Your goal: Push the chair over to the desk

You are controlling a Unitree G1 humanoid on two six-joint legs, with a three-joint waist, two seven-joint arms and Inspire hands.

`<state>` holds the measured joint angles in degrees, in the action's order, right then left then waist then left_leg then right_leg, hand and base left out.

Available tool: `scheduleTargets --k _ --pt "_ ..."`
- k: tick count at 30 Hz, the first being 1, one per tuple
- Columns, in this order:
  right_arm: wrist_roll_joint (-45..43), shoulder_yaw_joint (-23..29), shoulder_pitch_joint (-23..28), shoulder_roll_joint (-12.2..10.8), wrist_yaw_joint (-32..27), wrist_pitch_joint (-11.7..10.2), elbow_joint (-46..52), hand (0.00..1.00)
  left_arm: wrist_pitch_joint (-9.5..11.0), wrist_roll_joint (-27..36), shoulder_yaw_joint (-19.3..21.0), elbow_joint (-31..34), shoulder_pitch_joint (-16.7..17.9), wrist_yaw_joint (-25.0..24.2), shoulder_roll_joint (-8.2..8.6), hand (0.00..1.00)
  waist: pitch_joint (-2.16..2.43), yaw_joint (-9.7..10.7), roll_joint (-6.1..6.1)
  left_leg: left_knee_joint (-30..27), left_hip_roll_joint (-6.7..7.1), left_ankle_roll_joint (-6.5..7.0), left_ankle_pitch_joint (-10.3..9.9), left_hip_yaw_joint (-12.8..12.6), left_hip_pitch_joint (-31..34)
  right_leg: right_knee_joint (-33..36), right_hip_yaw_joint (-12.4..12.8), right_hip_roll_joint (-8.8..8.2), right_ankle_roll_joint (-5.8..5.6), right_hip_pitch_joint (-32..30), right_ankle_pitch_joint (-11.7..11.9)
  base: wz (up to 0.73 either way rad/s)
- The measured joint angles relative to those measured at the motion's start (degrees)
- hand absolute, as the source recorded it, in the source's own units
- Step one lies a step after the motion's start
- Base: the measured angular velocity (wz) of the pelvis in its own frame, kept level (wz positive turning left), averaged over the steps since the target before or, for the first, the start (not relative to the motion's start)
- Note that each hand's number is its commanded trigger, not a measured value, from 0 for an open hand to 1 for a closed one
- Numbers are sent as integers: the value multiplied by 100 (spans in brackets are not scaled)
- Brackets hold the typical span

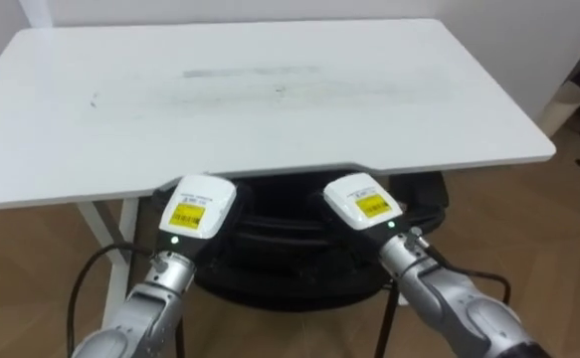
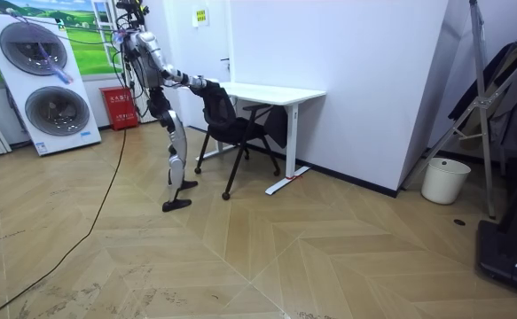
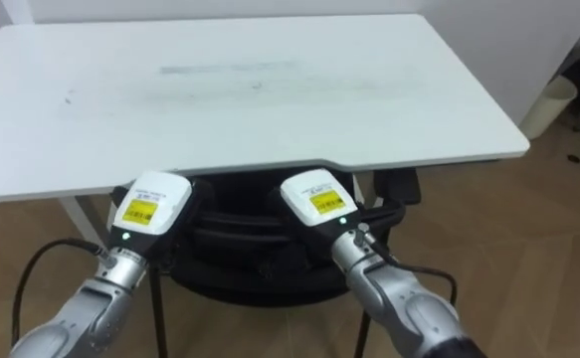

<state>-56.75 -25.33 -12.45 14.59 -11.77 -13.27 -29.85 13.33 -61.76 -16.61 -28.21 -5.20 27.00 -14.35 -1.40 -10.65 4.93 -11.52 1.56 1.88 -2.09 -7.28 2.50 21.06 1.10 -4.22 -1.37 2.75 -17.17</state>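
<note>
Both hands sit on the chair's top edge, the left hand and right hand side by side and level. Whether they grip it or only press against it I cannot tell. The black chair lies just beyond and beneath them, its seat partly under the white desk, whose near edge is directly ahead. The push seems finished. Next both hands open and move apart, clear of the chair.

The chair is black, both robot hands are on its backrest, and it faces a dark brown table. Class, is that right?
No: the table is white, not dark brown, as the left eye view shows. The chair is black, and the left robot hand and right robot hand are on its backrest.
</note>
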Motion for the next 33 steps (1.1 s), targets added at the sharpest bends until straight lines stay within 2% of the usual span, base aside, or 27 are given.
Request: scheduleTargets --k 3,5,6,10,14,17,21,23,24,25,26,27,28,29,31,32,33 --pt "30 59 -54 -74 26 35 -70 0 45 157 171 -5 0 -23 145 0 14 -101 -26 20 -86 -4 0 -181 5 -81 7 18 -34 -76 135 -35" --pt "83 99 -91 -117 98 70 -80 0 43 189 296 -5 0 -78 230 0 29 -100 -32 65 -110 -20 12 -180 16 -179 -47 25 -48 -80 209 -14" --pt "110 123 -101 -120 142 77 -79 0 37 283 302 -4 0 -108 238 0 53 -93 -30 110 -108 -48 33 -139 18 -237 -56 38 -44 -75 250 0" --pt "152 221 -152 -142 298 75 -78 0 49 372 419 14 1 -120 311 0 70 -96 -2 182 -87 -78 62 -19 18 -325 -56 67 -23 -77 310 0" --pt "267 290 -153 -124 494 77 -71 0 51 375 433 67 4 -148 310 0 76 -59 20 197 -64 -65 128 122 37 -356 -106 85 4 -64 331 6" --pt "526 317 -168 -105 545 60 -57 0 87 453 478 120 4 -187 310 0 80 -32 40 193 -90 -75 146 161 74 -454 -138 126 83 -38 434 6" --pt "576 765 -163 -45 549 -144 166 0 259 645 661 195 6 -254 255 0 79 123 43 175 -95 -76 181 267 179 -507 -192 144 69 -87 475 6" --pt "580 882 -18 196 548 -378 607 0 436 647 892 225 12 -293 269 0 69 106 58 179 -107 -73 207 278 218 -538 -203 158 27 -116 484 2" --pt "579 972 59 373 544 -516 770 0 558 660 1135 228 25 -293 269 0 64 103 68 170 -117 -65 218 274 219 -542 -200 168 61 -110 512 4" --pt "579 1190 218 549 540 -689 1011 0 610 780 1514 463 115 -291 255 0 62 100 70 164 -117 -61 227 267 227 -562 -233 166 90 -98 544 9" --pt "582 1368 347 610 479 -771 1206 0 578 833 1790 623 210 -281 249 0 60 117 70 164 -110 -61 229 274 228 -576 -263 156 88 -84 545 16" --pt "815 1662 627 757 199 -920 1622 0 581 1315 2263 879 515 -198 189 0 58 197 72 163 -105 -62 231 296 233 -581 -296 149 65 -73 527 10" --pt "1400 2163 793 759 -408 -916 2019 0 559 1872 2712 1223 844 -54 196 0 46 291 73 124 -110 -58 223 328 283 -581 -291 149 13 -112 490 3" --pt "1777 2495 810 745 -722 -905 2173 0 557 2170 2870 1371 956 105 207 0 44 301 69 82 -116 -55 208 332 335 -575 -281 140 42 -154 472 -7" --pt "3549 4075 723 742 -1708 -719 2757 0 631 3396 3608 2580 1000 1059 196 0 44 234 32 -41 -147 -41 122 273 460 -616 -298 132 23 -226 479 -16" --pt "4030 4481 755 743 -1887 -706 2928 0 733 3744 3862 2931 1008 1310 180 0 75 241 29 -52 -148 -36 97 261 479 -648 -303 129 17 -230 482 -17" --pt "5161 5239 867 740 -2242 -740 3332 0 979 4381 4382 3480 1120 1830 108 0 124 295 -1 -51 -111 -11 57 242 475 -688 -310 81 -30 -213 499 -7"
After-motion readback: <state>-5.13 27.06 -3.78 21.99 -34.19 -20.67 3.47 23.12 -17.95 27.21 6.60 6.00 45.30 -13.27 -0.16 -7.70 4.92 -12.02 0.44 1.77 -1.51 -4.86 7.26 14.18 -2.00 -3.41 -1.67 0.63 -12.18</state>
